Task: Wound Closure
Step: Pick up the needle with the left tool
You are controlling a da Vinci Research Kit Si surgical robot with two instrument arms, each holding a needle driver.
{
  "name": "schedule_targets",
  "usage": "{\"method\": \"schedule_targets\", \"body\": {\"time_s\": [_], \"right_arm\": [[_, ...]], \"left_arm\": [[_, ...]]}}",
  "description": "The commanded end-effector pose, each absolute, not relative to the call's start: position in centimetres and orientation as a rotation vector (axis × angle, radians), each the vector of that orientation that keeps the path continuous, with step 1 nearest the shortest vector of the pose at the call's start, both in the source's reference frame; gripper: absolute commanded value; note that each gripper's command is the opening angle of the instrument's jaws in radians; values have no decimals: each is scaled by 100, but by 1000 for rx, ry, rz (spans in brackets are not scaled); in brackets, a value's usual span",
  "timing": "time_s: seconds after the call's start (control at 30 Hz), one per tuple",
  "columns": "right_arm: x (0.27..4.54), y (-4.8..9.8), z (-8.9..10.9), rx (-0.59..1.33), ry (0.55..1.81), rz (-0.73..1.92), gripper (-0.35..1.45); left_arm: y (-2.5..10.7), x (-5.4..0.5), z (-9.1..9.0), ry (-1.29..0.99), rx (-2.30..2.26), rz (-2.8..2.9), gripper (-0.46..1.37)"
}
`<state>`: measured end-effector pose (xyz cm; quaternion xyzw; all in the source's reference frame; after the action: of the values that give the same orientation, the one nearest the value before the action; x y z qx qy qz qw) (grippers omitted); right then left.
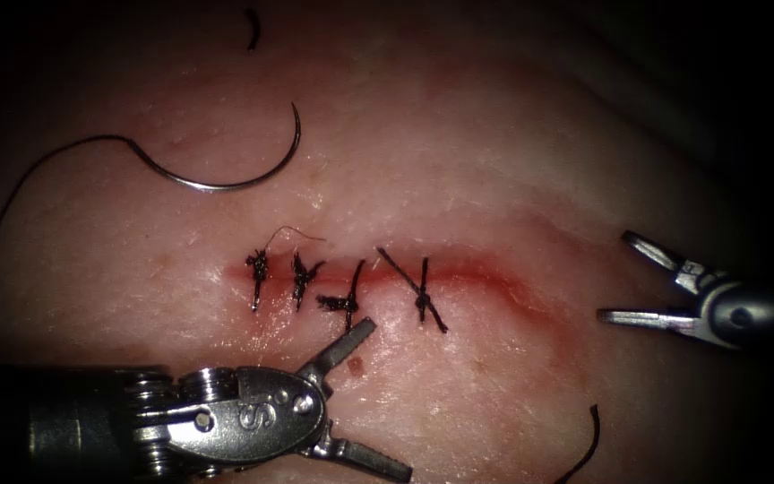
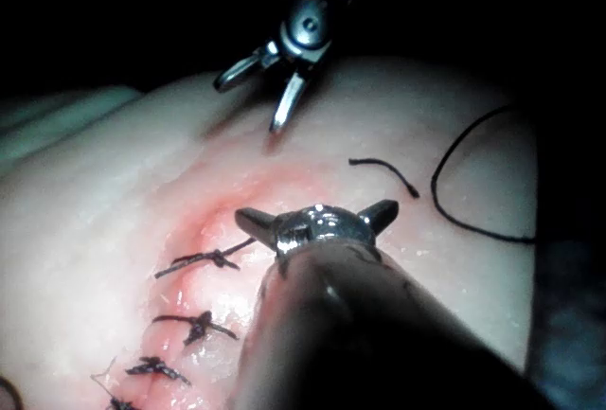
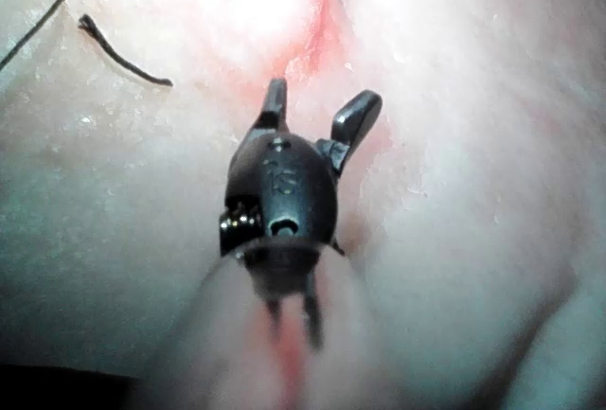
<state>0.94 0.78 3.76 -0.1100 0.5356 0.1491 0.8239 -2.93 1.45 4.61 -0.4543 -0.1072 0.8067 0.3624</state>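
Note:
The cut (image 1: 459, 273) runs across the tissue (image 1: 459, 134), with several dark knotted stitches (image 1: 348, 300) along its left half. The curved needle (image 1: 226, 175) lies free on the tissue's surface above the cut at the upper left, its thread (image 1: 38, 170) trailing off to the left. My left tool (image 1: 387, 399) sits below the stitches, jaws wide open and holding nothing. My right tool (image 1: 613, 276) hovers at the cut's right end, jaws open and empty. The left wrist view shows my left tool (image 2: 317, 219) spread open beside the stitches (image 2: 204, 260). The right wrist view shows my right tool (image 3: 317, 107) open over the cut.
Cut ends of thread lie loose on the tissue: one (image 1: 251, 27) at the top left, another (image 1: 587, 444) at the lower right. Red fluid (image 1: 530, 300) tints the cut's unstitched right end.

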Motion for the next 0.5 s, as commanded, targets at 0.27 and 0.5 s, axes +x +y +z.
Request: {"method": "schedule_targets", "body": {"time_s": [0.27,0.5], "right_arm": [[96,77,376,-219,1139,323,131],[98,75,376,-218,1137,322,132]], "left_arm": [[178,-281,467,-158,-1044,2083,99],[215,-270,487,-43,-865,2146,95]]}}
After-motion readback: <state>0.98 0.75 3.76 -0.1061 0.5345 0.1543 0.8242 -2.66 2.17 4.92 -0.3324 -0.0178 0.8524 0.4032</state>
